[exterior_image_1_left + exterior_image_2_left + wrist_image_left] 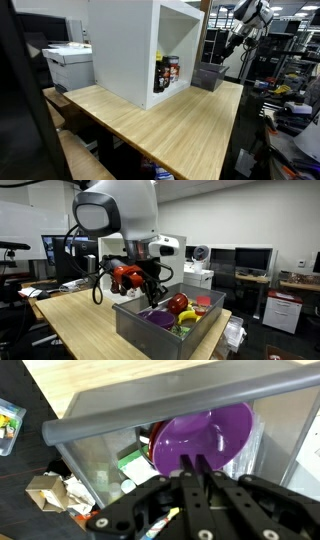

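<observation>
Fingers (187, 488) of the gripper (195, 468) stood pressed together, tips at the purple bowl (200, 432) rim; a pinch could not be confirmed. Bowl lay tilted inside the open-topped grey bin (170, 405), close behind its near wall. Toy fruit (178, 304) crowded the bin's other end. Bin sat at the wooden table (75, 310) end.

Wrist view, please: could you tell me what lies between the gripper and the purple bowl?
Nothing: in the wrist view the gripper seems to touch the purple bowl directly, inside the bin.
</observation>
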Tool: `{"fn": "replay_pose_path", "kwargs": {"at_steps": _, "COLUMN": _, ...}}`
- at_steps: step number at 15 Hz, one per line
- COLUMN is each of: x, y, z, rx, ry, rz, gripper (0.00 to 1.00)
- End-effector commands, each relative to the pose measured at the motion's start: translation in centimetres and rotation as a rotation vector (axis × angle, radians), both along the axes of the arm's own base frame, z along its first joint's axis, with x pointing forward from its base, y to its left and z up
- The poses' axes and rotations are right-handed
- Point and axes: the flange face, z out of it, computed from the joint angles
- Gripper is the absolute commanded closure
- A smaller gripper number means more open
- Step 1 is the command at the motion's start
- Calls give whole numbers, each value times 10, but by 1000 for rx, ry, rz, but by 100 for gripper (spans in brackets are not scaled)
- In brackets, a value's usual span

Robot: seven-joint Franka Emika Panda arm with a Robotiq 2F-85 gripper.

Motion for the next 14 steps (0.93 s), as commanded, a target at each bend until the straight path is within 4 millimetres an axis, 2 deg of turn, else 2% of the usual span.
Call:
{"fn": "replay_pose_path", "kwargs": {"at_steps": 1, "x": -1, "y": 2, "z": 2, "rx": 16, "ry": 13, "rz": 17, "gripper": 60}}
{"fn": "replay_pose_path", "kwargs": {"at_steps": 5, "x": 2, "y": -2, "z": -2, "rx": 30, "ry": 18, "rz": 25, "gripper": 34}}
{"fn": "replay_pose_path", "kwargs": {"at_steps": 10, "x": 6, "y": -16, "z": -6, "rx": 46, "ry": 22, "rz": 14, "gripper": 7}}
{"fn": "replay_pose_path", "kwargs": {"at_steps": 12, "x": 9, "y": -19, "z": -7, "rx": 55, "ry": 28, "rz": 13, "gripper": 0}}
{"fn": "replay_pose_path", "kwargs": {"at_steps": 14, "x": 12, "y": -19, "z": -5, "rx": 55, "ry": 37, "rz": 17, "gripper": 0}}
